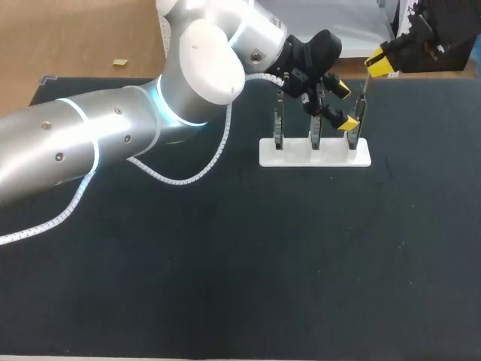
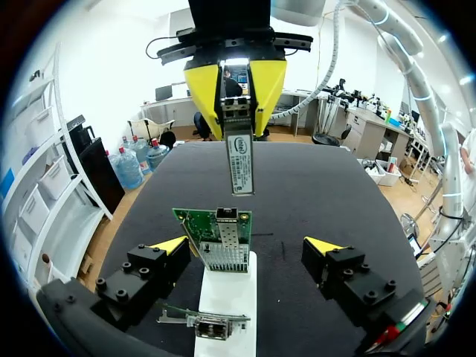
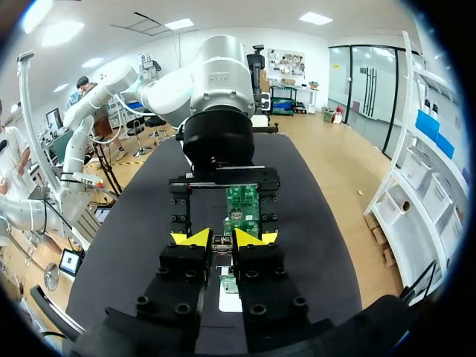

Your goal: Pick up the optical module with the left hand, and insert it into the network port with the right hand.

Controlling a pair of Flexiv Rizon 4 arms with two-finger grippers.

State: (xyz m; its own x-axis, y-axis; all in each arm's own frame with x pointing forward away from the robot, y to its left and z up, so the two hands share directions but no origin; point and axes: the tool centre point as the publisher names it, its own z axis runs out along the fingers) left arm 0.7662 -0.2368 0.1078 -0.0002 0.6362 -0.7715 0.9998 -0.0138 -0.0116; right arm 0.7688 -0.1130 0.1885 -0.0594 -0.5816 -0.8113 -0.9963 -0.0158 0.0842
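While the right gripper (image 3: 221,239) hangs over the far right part of the table (image 1: 225,286), its yellow fingers are clamped on the upper end of the optical module (image 2: 238,160). The module hangs upright in the air, just above the green card (image 2: 216,227) that carries the network port (image 2: 225,216), with a gap showing between them. That card stands on a white base (image 1: 331,158) beside two other upright cards. The left arm comes in from the left and reaches past the middle to this base. The left gripper (image 2: 247,245) is spread wide and holds nothing, with one finger on each side of the green card, touching neither side.
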